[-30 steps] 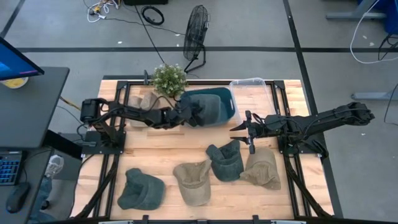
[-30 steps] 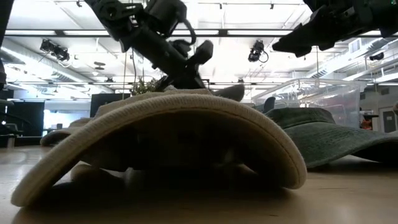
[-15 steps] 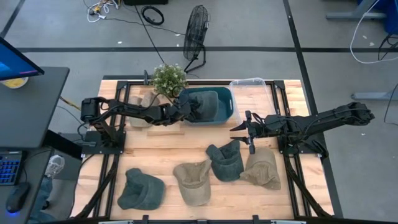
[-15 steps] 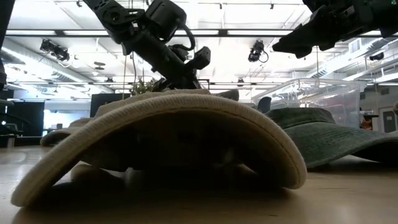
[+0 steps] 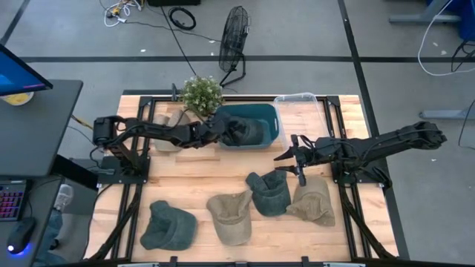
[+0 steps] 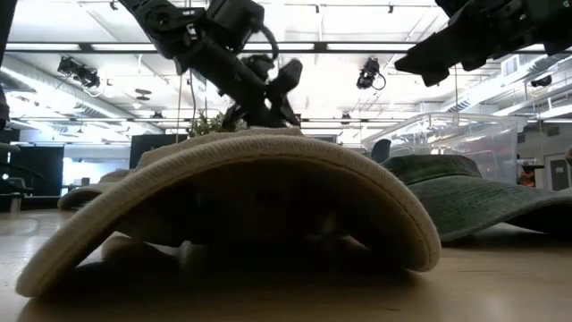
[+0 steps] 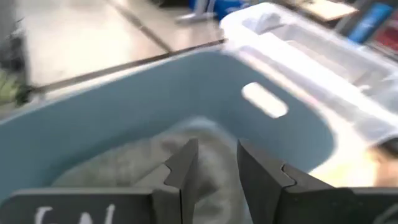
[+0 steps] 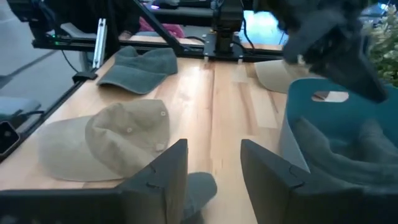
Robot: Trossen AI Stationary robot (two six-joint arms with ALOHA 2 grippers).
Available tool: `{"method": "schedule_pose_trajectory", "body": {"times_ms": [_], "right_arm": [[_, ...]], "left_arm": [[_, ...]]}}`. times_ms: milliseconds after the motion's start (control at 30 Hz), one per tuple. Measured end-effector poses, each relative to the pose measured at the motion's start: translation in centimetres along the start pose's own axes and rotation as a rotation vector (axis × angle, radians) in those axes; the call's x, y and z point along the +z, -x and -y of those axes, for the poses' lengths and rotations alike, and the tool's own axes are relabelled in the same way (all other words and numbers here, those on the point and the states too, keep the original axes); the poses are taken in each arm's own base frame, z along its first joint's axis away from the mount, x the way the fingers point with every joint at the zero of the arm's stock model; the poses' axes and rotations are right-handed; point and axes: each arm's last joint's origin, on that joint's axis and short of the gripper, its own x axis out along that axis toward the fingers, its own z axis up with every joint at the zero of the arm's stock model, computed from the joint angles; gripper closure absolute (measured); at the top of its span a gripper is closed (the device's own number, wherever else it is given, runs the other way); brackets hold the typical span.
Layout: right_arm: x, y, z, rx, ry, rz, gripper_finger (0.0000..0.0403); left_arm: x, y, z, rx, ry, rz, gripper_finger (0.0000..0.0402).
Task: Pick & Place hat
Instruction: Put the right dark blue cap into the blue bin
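We are looking at a robotics lab. A wooden table (image 5: 200,170) is sitting on a grey floor crossed by dark tape lines, with a black frame (image 5: 130,215) carrying two arms. Behind the left claw (image 5: 220,134), a fan (image 5: 234,33) is standing on the floor, and cables (image 5: 180,16) are lying beyond it. A desk (image 5: 37,126) with a monitor (image 5: 18,70) is standing out past the left arm's base. Ceiling lights (image 6: 357,9) are shining over an open hall.
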Motion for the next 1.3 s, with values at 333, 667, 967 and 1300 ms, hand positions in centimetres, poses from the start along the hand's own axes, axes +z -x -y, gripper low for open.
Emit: {"method": "schedule_pose_trajectory", "body": {"times_ms": [333,667,967,1300], "right_arm": [[1.2,-3.6,-0.5,0.090,-0.073,-0.080,0.0250],[1.5,-8.5,-2.5,0.128,-0.137,-0.478,0.0250],[-1.7,-11.2,-4.9,0.147,-0.153,-0.642,0.0250],[-1.9,-11.2,-4.7,0.039,-0.062,-0.652,0.0250]], "left_arm": [[2.7,3.3,1.3,-0.110,-0.241,0.079,0.0287],[2.8,7.5,2.7,-0.173,-0.437,0.011,0.0287],[-0.1,9.9,4.1,-0.229,-0.545,-0.161,0.0287],[-2.0,11.5,5.6,-0.282,-0.493,-0.224,0.0287]]}}
